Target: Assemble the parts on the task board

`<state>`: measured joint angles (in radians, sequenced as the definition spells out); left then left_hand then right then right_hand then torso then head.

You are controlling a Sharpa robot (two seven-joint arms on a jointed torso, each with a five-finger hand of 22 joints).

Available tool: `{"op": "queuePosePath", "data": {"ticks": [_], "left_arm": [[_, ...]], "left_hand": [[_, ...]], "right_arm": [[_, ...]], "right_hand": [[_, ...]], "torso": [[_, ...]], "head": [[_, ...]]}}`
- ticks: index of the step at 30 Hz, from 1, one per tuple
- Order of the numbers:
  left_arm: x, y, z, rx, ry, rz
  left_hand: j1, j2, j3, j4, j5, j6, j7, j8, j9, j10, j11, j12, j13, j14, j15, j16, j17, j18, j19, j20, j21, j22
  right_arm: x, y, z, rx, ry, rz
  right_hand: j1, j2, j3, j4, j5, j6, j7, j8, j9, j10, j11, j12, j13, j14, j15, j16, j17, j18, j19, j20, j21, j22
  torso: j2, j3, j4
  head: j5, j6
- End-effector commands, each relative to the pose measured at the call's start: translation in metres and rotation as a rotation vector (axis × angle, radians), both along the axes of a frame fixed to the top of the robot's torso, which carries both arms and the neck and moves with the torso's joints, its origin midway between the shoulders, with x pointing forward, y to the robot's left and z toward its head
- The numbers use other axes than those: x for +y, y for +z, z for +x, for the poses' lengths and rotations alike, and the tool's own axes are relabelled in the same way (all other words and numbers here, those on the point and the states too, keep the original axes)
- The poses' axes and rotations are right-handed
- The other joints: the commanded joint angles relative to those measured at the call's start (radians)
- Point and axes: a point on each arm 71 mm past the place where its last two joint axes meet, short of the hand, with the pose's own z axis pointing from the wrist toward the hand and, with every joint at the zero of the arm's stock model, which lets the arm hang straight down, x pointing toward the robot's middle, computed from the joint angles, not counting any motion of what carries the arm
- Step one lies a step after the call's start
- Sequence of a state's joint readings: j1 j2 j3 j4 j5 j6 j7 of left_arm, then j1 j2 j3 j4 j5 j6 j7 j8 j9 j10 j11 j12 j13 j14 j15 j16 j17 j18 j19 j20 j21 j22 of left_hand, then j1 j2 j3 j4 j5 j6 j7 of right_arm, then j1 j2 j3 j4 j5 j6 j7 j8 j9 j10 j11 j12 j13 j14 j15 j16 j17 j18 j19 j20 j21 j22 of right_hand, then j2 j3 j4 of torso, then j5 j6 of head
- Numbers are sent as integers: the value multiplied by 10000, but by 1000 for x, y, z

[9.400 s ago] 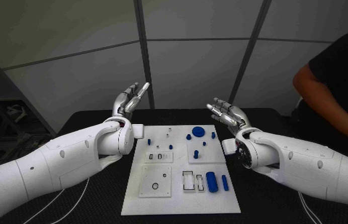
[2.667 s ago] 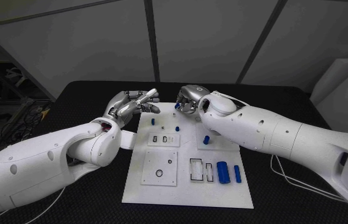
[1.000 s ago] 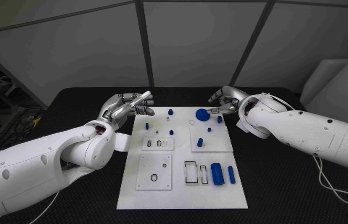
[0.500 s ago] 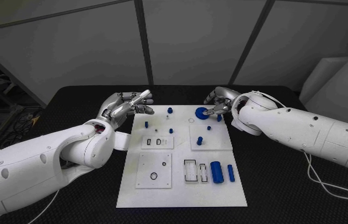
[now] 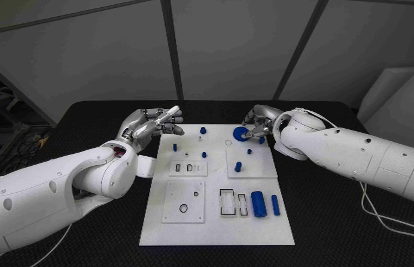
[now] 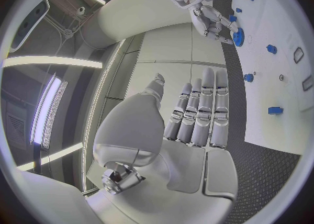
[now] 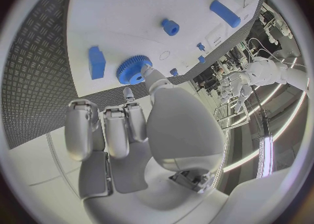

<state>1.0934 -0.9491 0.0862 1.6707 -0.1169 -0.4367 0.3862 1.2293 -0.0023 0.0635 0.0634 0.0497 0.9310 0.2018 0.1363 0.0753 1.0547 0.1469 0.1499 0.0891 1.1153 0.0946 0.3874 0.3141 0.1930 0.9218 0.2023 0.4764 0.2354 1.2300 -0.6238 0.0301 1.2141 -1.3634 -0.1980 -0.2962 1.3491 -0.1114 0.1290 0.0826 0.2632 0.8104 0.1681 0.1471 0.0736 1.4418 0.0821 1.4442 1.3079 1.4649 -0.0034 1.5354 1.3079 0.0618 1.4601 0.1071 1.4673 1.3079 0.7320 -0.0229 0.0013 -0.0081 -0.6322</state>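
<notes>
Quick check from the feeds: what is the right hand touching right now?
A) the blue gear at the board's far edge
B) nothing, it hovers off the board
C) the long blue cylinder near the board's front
A: the right hand has its fingertips on the blue gear at the board's far edge.

The board's [image 5: 216, 231] near end was left unobstructed; its far end was crowded by the gear [image 5: 240, 133], pegs [image 5: 203, 130] and both hands.

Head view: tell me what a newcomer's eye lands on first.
The white task board in the middle of the black table, dotted with small blue parts. At its far edge the right hand touches the blue gear, while the left hand hangs with fingers apart at the board's far left corner.
</notes>
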Motion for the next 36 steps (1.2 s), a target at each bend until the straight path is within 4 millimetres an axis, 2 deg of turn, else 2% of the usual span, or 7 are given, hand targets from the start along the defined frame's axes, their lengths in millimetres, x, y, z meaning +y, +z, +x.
{"op": "queuePosePath", "data": {"ticks": [1,12,18,21,25,36], "left_arm": [[-1,2,0,-93,-121,-5],[-1,1,1,-100,-119,-8],[-1,1,1,-96,-115,-4],[-1,1,1,-89,-115,-1],[-1,1,1,-76,-121,2],[0,1,1,-49,-146,3]], "left_hand": [[15,95,-69,13,-1,50,26,-39,-15,21,17,-38,-11,-72,-22,36,9,-139,-76,-17,31,9],[15,95,-69,13,-1,50,26,-39,-15,21,17,-38,-11,-72,-22,36,9,-139,-76,-17,31,9],[15,95,-69,13,-1,50,26,-39,-15,21,17,-38,-11,-72,-22,36,9,-139,-76,-17,31,9],[15,95,-69,13,-1,50,26,-39,-15,21,17,-38,-11,-72,-22,36,9,-139,-76,-17,31,9],[15,95,-69,13,-1,50,26,-39,-15,21,17,-38,-11,-72,-22,36,9,-139,-76,-17,31,9],[15,95,-69,13,-1,50,26,-39,-15,21,17,-38,-11,-72,-22,36,9,-139,-76,-17,31,9]], "right_arm": [[1,-2,0,128,114,-259],[4,-6,0,274,198,-315],[5,-6,1,99,161,-244],[5,-4,1,-121,115,-273],[5,-2,1,-550,40,-390],[6,0,0,-964,140,-781]], "right_hand": [[87,49,-65,-22,-33,2,-7,61,16,45,-8,24,984,913,79,50,1930,-166,64,24,42,388],[131,229,-70,-43,-47,352,-73,329,77,77,-64,68,1057,913,26,60,1946,-169,59,-11,70,429],[215,507,53,-94,-61,1019,-175,622,159,171,-141,147,1173,911,-105,61,1948,-172,61,-107,93,468],[273,658,190,-128,-273,1340,-249,694,177,231,-200,190,1237,911,-208,59,1947,-175,66,-195,105,491],[300,739,304,-157,-272,1540,-301,694,174,276,-245,221,1288,910,-284,57,1943,-181,78,-269,120,523],[356,739,395,-225,-234,1601,-330,634,149,292,-270,225,1302,915,-334,65,1964,-197,111,-317,152,598]], "torso": [[-2,1,-10],[-1,2,-16],[-3,6,-16],[-2,5,-12],[-6,4,-8],[-6,4,-5]], "head": [[6,-27],[18,-77],[18,-96],[22,-104],[22,-108],[21,-113]]}}
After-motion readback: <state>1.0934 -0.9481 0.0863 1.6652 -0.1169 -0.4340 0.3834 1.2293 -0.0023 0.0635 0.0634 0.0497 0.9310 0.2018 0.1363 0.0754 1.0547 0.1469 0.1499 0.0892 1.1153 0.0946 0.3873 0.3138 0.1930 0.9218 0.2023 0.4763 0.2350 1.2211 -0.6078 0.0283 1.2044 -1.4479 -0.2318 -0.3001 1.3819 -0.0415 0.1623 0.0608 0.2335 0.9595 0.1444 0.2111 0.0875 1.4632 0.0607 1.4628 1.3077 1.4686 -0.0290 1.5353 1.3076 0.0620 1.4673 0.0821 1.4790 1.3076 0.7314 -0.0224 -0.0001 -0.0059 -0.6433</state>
